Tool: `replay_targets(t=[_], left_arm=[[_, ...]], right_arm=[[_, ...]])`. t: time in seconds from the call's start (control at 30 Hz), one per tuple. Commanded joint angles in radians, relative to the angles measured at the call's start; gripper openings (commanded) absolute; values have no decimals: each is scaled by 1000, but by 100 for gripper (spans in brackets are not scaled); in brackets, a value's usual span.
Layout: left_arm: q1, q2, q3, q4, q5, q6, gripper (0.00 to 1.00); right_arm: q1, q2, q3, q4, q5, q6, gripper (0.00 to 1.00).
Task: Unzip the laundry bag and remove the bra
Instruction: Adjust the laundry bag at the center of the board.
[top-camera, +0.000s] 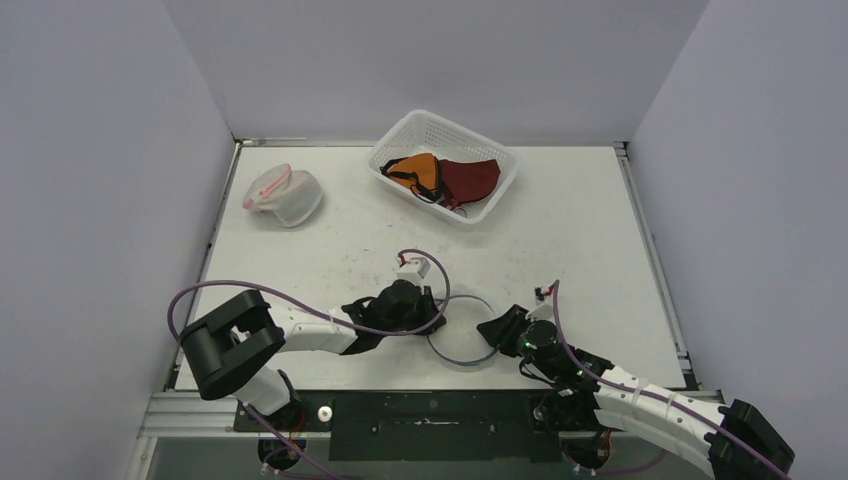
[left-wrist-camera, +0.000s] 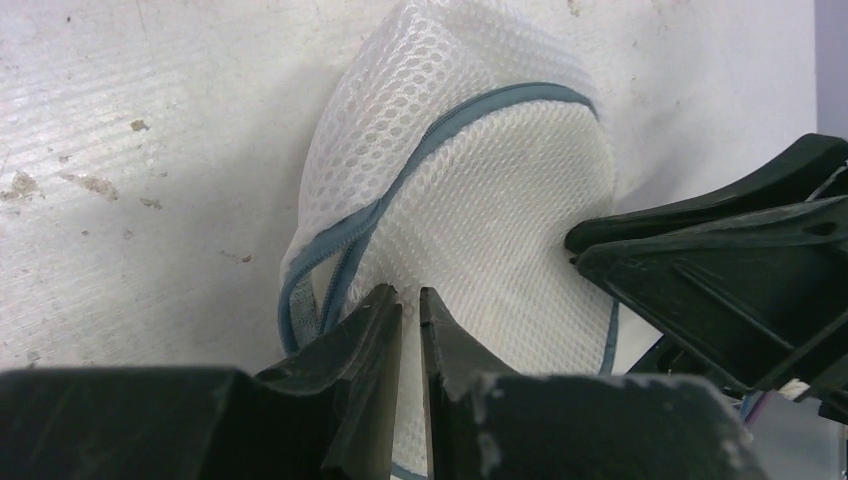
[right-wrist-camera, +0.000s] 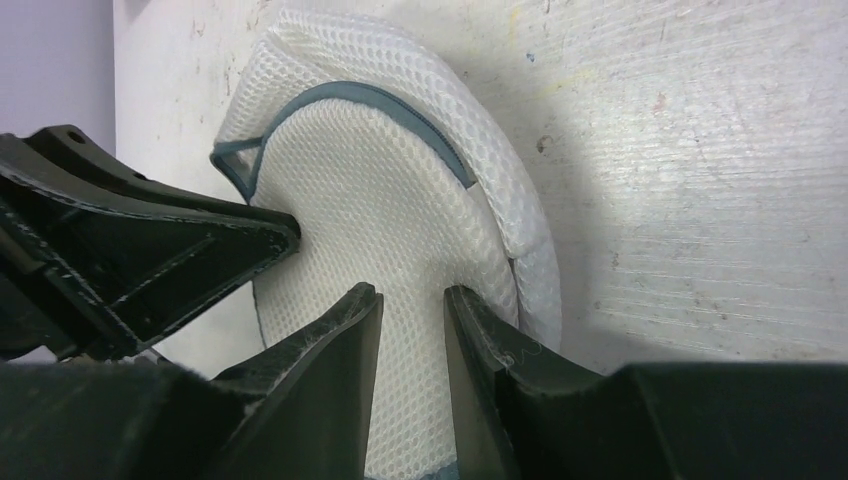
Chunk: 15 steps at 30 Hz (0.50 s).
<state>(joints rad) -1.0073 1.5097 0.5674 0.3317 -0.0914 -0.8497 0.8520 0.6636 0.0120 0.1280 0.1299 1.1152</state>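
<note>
- Laundry bag (top-camera: 463, 332): white mesh, round, lying on the desk (top-camera: 600, 250) at the near edge, between the two arms.
- Zip (left-wrist-camera: 440, 130): a blue-grey band that curves over the top of the bag. I cannot tell whether it is open or closed.
- Bra: not discernible through the mesh in any view.
- Left fingers (left-wrist-camera: 368, 335): almost pressed together, with no fold of mesh pinched in the narrow gap. They are at the bag's left side, just beside the zip band.
- Right fingers (right-wrist-camera: 340, 345): set a little wider than the left pair and part open, with the mesh lying flat beyond the gap. They are at the bag's right side.
- The two grippers face each other across the bag. In the left wrist view, the right fingers' tips press into the mesh on the far side.
- The mesh lies smooth at both grippers, and the bag rests on the desk.
- Basket (top-camera: 400, 135): white plastic, at the far centre of the desk, well apart from the arms. It holds an orange garment (top-camera: 420, 172) and a dark red garment (top-camera: 472, 180).
- Second mesh bag (top-camera: 285, 197): at the far left of the desk, with a pink zip, untouched.
</note>
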Motion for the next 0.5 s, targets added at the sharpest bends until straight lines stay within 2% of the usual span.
replay_targets(t=[0.0, 0.33, 0.4, 0.47], left_arm=[[-4, 49, -38, 75, -25, -15, 12], [-6, 67, -81, 122, -35, -24, 10], [-8, 32, -76, 104, -29, -20, 10], [-12, 2, -64, 79, -29, -16, 10]], right_arm=[[7, 9, -105, 13, 69, 24, 32], [19, 18, -99, 2, 77, 41, 34], [23, -3, -66, -31, 64, 18, 38], [37, -49, -18, -115, 78, 1, 45]])
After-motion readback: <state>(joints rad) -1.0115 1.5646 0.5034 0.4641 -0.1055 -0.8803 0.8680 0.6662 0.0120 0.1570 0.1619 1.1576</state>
